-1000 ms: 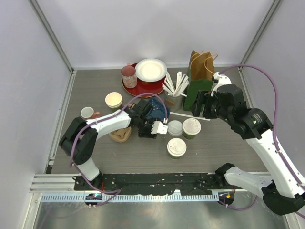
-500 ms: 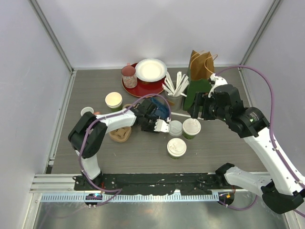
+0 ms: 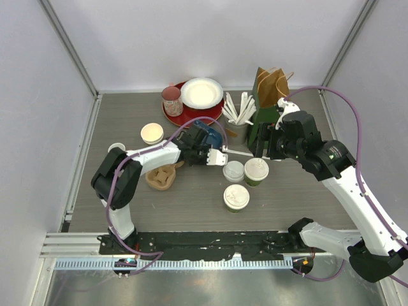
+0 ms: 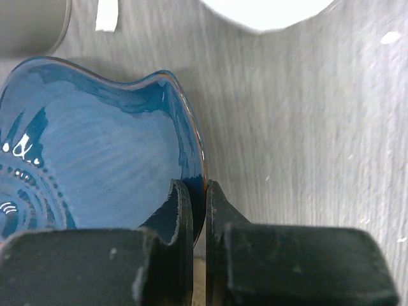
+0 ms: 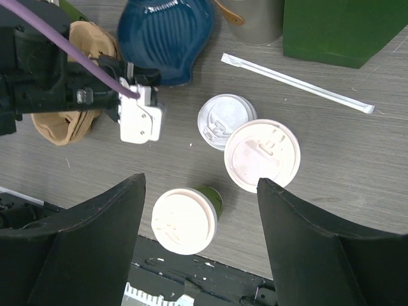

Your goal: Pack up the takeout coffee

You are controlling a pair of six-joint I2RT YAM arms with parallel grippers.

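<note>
On table [image 3: 306,191]: two lidded cups [image 3: 257,171] [image 3: 236,197], one unlidded cup [image 3: 152,134]

Lidded green cup [image 3: 256,171] upright beside a white lid [image 3: 233,171]; second lidded cup [image 3: 236,197] nearer; unlidded cup [image 3: 152,134] well left.

Three green cups: one lidded cup [image 3: 256,171], a second lidded cup [image 3: 236,197], one open cup [image 3: 152,134]. One separate white lid [image 3: 233,171], one blue bowl [image 3: 205,136], one paper bag [image 3: 271,86], one red plate [image 3: 188,118], one white plate [image 3: 201,93].
</note>
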